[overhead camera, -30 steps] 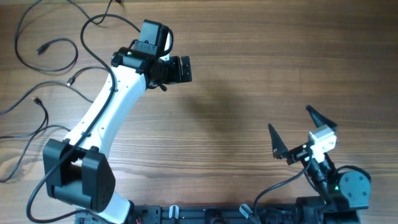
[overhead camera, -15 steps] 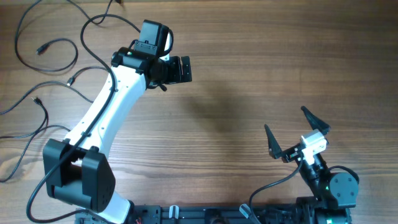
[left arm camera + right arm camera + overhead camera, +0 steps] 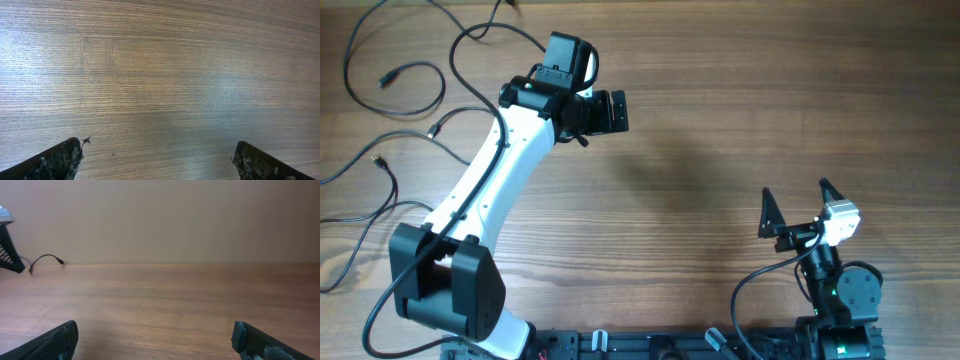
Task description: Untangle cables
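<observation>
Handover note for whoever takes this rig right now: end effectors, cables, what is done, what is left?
Left end effector: open, empty, over bare table.
Right end effector: open, empty, close to its base.
Cables: spread over the far-left part of the table; some cross each other, none is held.
Done: no grip on any cable; whether knots remain cannot be told.
Left: reach the cables and part any that cross.
</observation>
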Controlling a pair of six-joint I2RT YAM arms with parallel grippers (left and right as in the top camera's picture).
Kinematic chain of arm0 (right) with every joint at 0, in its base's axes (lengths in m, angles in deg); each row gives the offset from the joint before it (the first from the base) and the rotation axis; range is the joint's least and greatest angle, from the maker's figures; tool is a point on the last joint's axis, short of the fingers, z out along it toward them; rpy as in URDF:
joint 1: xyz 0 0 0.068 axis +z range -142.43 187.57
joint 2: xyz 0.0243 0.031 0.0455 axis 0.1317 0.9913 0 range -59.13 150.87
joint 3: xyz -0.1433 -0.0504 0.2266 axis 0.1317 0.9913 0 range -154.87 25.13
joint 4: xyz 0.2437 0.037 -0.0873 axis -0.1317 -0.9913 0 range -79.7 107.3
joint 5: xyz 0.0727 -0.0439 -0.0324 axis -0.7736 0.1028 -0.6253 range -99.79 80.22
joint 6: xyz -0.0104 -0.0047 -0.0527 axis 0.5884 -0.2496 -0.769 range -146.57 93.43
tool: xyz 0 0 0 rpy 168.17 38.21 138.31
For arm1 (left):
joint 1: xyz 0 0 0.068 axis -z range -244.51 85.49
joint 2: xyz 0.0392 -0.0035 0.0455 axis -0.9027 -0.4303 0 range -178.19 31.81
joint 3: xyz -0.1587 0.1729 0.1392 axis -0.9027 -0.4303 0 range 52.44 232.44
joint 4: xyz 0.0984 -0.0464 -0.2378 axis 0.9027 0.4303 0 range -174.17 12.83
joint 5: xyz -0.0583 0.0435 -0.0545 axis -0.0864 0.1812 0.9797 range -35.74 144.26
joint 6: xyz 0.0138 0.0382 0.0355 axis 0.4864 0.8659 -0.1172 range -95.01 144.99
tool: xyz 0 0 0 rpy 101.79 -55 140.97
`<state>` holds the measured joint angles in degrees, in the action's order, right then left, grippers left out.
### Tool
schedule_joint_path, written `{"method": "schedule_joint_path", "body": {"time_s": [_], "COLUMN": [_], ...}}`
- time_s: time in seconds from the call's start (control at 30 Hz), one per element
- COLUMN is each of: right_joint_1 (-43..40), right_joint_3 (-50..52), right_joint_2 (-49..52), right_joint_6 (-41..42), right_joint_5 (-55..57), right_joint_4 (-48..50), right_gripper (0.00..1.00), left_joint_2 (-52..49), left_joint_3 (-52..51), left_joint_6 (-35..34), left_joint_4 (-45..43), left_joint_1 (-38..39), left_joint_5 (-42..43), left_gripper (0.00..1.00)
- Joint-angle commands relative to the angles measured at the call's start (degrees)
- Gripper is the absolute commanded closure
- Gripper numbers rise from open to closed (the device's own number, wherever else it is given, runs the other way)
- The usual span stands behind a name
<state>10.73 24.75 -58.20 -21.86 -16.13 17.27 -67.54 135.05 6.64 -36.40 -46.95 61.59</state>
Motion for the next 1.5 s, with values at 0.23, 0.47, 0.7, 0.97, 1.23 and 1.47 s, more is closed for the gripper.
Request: {"method": "schedule_joint_path", "body": {"time_s": [0.23,0.47,0.7,0.97,1.23,1.47], "right_joint_1": [-1.77,-1.9,-1.9,-1.9,-1.9,-1.9], "right_joint_3": [0.09,0.09,0.09,0.09,0.09,0.09], "right_joint_2": [-0.74,-0.72,-0.72,-0.72,-0.72,-0.72], "right_joint_6": [-5.33,-4.68,-4.68,-4.66,-4.68,-4.66], "right_joint_5": [2.93,2.89,2.73,2.73,2.73,2.71], "right_joint_4": [-0.13,-0.07,0.02,0.02,0.02,0.02], "right_gripper": [0.0,0.0,0.0,0.0,0.0,0.0], "left_joint_2": [-0.11,-0.11,-0.11,-0.11,-0.11,-0.11], "left_joint_3": [-0.2,-0.2,-0.2,-0.2,-0.2,-0.2], "left_joint_6": [-0.52,-0.52,-0.52,-0.52,-0.52,-0.52], "left_joint_4": [-0.02,-0.04,-0.04,-0.02,-0.02,0.02], "left_joint_1": [-0.13,-0.13,-0.13,-0.15,-0.31,-0.31], "left_joint_5": [0.26,0.26,0.26,0.26,0.24,0.24], "left_gripper": [0.0,0.0,0.0,0.0,0.0,0.0]}}
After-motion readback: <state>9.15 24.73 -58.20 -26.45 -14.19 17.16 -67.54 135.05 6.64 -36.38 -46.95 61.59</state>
